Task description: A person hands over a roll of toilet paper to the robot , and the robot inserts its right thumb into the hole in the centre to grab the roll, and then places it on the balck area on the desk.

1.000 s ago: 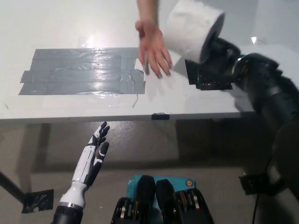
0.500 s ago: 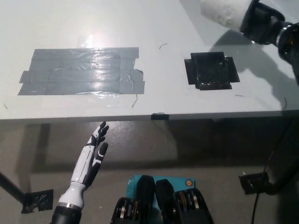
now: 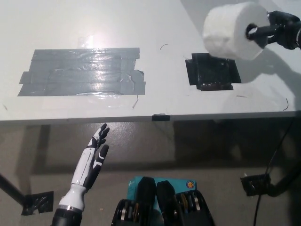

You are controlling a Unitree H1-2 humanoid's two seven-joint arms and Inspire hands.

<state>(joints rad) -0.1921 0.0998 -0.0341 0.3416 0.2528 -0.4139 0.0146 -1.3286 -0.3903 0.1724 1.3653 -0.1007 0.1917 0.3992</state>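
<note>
- While the right hand (image 3: 275,29) reaches in from the upper right of the head view, I see it carrying the toilet paper roll (image 3: 235,30) in the air above the worktop (image 3: 155,19).
- One black digit of that hand goes into the hole at the roll's centre; the roll lies on its side with its open end facing the hand. I cannot see the rest of the fingers well, as the hand is cut off by the picture's edge.
- The roll hangs just above the far right part of the black area (image 3: 212,71), overlapping its far edge in the picture. It looks clear of the surface; a shadow lies on the worktop to the right of the black patch.
- The black area is a dark square of tape on the right half of the white worktop, near the front edge.
- A larger patch of grey tape (image 3: 82,71) covers the left half of the worktop, well apart from the black area, glossy with glare.
- The left hand (image 3: 96,148) rests low at the lower left, below the worktop's front edge, fingers (image 3: 102,131) straight and apart, holding nothing.
</note>
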